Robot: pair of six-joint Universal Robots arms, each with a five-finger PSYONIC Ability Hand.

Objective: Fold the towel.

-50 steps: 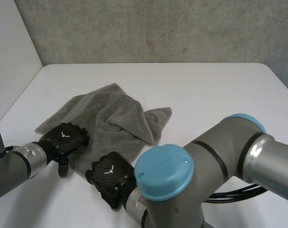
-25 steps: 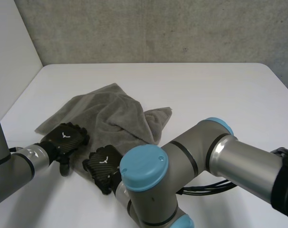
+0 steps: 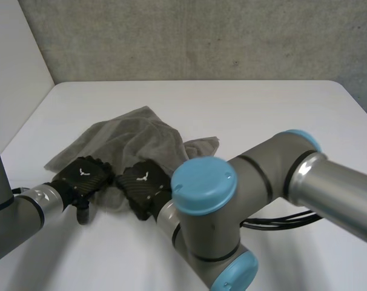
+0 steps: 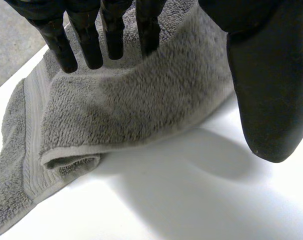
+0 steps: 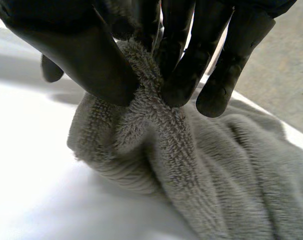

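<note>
Grey towel [image 3: 144, 136] lies crumpled on table [image 3: 262, 109], toward robot's left. L hand [image 3: 83, 174] at its near edge: fingers [image 4: 86, 35] straight on the cloth, thumb [image 4: 269, 90] off it over bare table, no grip. R hand [image 3: 144, 183] just beside, pinching a towel fold btw thumb & fingers.

- The towel [image 3: 141, 140] is plain mid-grey all over, with a looped pile. A flat ribbed band [image 4: 31, 130] of the same grey runs beside its hem.
- The left hand [image 3: 83, 174] and the right hand [image 3: 144, 183] are black, each with a small white mark on its back.
- The table [image 3: 262, 112] is plain white.
- The right arm [image 3: 265, 173] is grey with black rings, and its round cap [image 3: 203, 183] is light blue.
- The back wall [image 3: 201, 36] is mottled grey with darker specks.
</note>
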